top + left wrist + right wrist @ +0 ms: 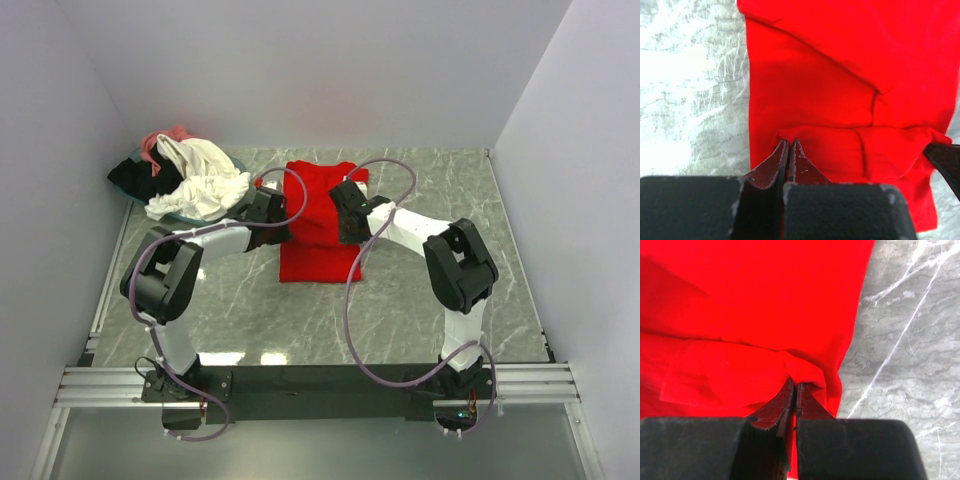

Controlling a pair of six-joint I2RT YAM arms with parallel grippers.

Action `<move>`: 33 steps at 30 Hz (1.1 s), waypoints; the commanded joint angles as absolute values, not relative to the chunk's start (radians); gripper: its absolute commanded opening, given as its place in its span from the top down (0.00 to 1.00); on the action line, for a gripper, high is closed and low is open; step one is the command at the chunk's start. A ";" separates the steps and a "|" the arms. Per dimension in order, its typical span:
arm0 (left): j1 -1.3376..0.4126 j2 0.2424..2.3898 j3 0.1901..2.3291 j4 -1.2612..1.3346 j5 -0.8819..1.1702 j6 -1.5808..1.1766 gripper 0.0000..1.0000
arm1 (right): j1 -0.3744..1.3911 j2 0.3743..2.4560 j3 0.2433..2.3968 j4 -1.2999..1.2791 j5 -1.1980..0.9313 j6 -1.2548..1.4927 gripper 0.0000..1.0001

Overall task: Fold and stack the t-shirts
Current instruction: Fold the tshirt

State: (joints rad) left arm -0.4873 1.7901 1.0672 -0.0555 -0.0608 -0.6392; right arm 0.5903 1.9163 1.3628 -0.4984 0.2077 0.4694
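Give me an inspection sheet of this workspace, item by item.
Surface: grey marbled table, glare near the front.
Job's things: red shirt partly folded mid-table; pile of shirts, white, black and pink, far left.
Clutter: nothing seen.
Grippers: left gripper and right gripper both shut, each pinching the red shirt.
Cables: cables loop off both arms; one arcs over the red shirt.
Surroundings: white walls on three sides, metal rail at near edge.
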 commanded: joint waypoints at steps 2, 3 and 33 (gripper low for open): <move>-0.482 1.807 1.118 -0.052 -0.063 -0.620 1.00 | 0.569 1.925 1.413 -0.505 0.222 0.457 1.00; -0.482 1.806 1.120 -0.051 -0.064 -0.618 1.00 | 0.568 1.924 1.417 -0.503 0.222 0.456 1.00; -0.549 1.559 1.059 -0.121 -0.365 -0.638 0.51 | 0.545 1.686 1.307 -0.439 0.269 0.454 0.44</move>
